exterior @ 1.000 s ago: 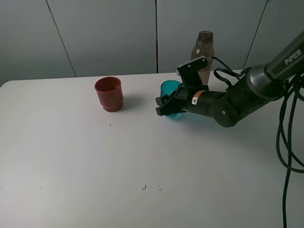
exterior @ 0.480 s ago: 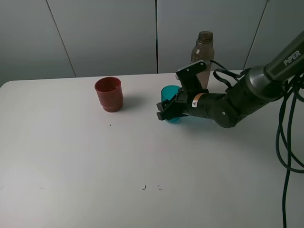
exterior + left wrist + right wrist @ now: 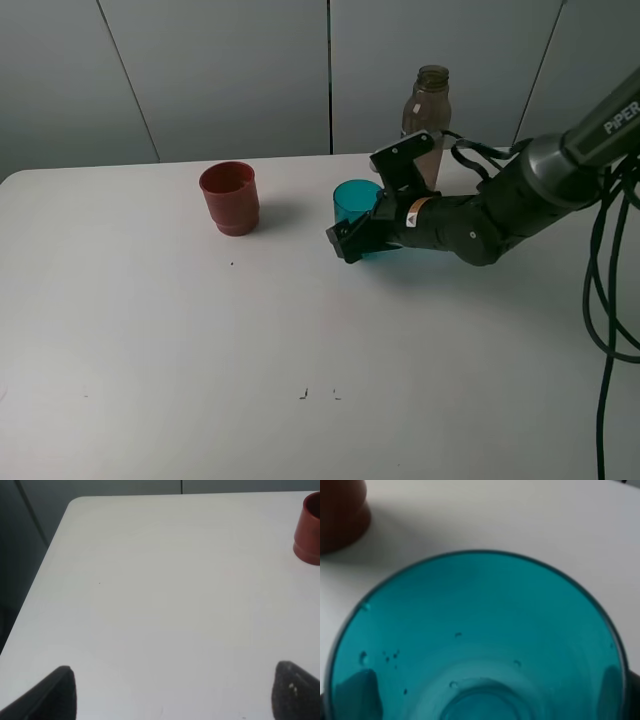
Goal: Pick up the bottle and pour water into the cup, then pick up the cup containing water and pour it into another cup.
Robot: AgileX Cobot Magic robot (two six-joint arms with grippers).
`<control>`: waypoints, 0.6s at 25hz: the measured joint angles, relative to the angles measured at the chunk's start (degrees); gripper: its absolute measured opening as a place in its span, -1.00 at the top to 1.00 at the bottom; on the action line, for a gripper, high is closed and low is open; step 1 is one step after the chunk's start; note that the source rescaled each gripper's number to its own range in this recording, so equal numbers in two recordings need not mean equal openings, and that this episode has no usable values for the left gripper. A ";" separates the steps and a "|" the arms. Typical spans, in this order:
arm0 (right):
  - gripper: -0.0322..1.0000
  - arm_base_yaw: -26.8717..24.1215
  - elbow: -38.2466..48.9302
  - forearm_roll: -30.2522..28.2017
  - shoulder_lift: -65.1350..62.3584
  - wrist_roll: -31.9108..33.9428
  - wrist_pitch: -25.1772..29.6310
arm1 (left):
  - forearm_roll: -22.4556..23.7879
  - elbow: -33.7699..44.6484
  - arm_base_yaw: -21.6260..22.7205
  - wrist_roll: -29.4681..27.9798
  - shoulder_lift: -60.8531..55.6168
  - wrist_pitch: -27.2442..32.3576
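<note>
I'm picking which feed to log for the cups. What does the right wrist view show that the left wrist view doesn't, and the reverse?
Only the right wrist view shows the teal cup, seen from above into its mouth, with droplets on the inner wall and a dark finger behind the translucent wall on each side.

Only the left wrist view shows the left gripper, open over bare table, and the table's rounded corner.

Both show part of the red-brown cup, cut off at the frame edge, standing on the white table.
</note>
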 joint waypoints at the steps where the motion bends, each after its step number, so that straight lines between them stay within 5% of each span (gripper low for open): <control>1: -0.99 0.00 0.00 0.00 -0.92 0.00 2.38 | 0.00 0.00 0.00 0.00 0.00 0.00; 15: -0.99 0.00 0.05 -0.12 -21.62 0.34 44.49 | 0.00 0.00 0.00 0.00 0.00 0.00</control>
